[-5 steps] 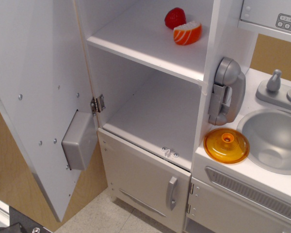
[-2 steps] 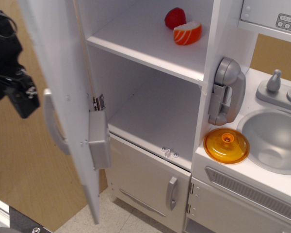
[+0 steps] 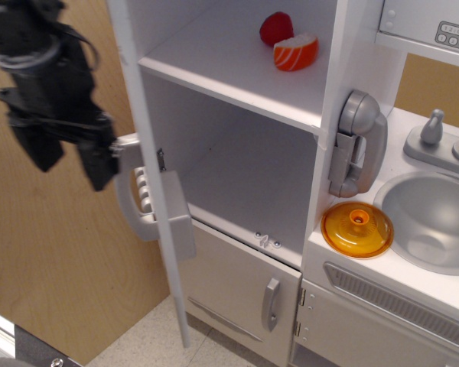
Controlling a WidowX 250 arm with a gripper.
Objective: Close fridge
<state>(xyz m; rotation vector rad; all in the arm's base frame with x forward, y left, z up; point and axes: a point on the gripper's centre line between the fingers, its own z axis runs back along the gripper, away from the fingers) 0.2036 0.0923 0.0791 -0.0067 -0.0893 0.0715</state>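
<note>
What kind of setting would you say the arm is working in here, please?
Most likely a child's play kitchen rather than a real one: a white fridge with plastic food on its shelf, a grey toy phone handset on its side, and a small moulded sink with an orange lid beside it.

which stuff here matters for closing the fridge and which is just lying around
For the job:
- fridge door, edge-on, partly open
- door handle
- hand, against the handle

Lying about:
- strawberry and salmon piece on the shelf
- toy phone
- orange lid
- sink
</note>
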